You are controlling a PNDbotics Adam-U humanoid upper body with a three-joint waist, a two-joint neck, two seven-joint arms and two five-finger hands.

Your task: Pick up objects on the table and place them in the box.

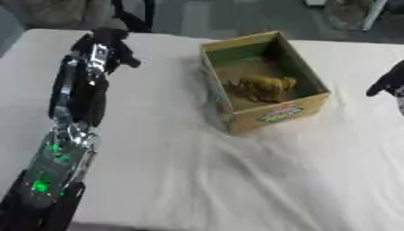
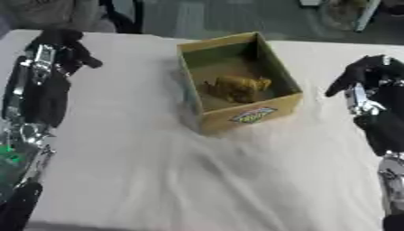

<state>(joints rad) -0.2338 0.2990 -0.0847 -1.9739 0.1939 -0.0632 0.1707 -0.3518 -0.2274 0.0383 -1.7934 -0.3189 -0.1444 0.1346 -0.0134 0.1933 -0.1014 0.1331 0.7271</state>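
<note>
We saw the open yellow cardboard box (image 1: 264, 81) at upper centre on the white tablecloth (image 1: 205, 171), a brownish object (image 1: 264, 86) inside. Our left hand (image 1: 107, 45), upper left, and right hand (image 2: 364, 72), right edge, hung with curled fingers, holding nothing.

White wrinkled cloth (image 1: 236, 180) over the table, grey floor (image 1: 213, 18) beyond its far edge, dark chair legs (image 1: 130, 16) at upper left, a pale blurred object (image 2: 347, 13) at upper right.
</note>
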